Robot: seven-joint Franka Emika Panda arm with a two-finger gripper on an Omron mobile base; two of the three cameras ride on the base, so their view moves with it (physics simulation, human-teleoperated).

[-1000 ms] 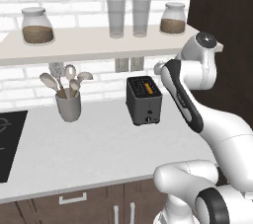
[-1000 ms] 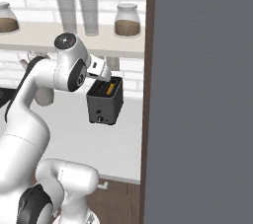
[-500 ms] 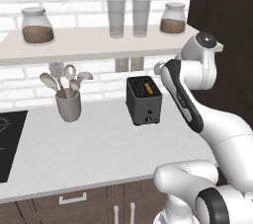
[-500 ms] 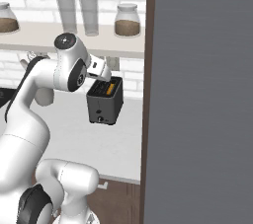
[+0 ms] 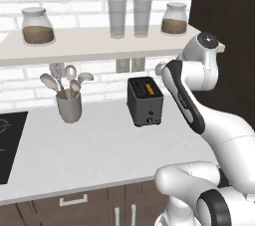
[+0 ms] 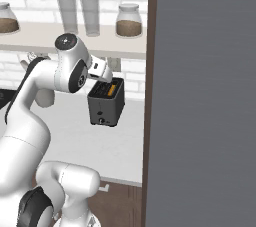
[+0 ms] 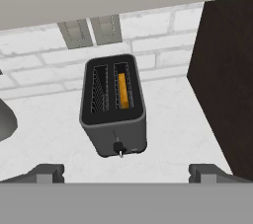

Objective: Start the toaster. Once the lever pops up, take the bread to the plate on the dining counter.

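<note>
Three views, one worktop corner

From behind the arm's left you look forward and down over the grey worktop (image 5: 99, 145), with the toaster (image 5: 145, 101) at mid-distance; from its right you face the same toaster (image 6: 106, 103) beside a dark panel (image 6: 205, 96). Your hand camera hangs close above the toaster (image 7: 114, 112), looking down into its slots.

arm (image 5: 191, 108): glossy white rounded links, dark grey joints
forearm: long dark strip
fingertips (image 7: 49, 172): small, dark grey
</note>
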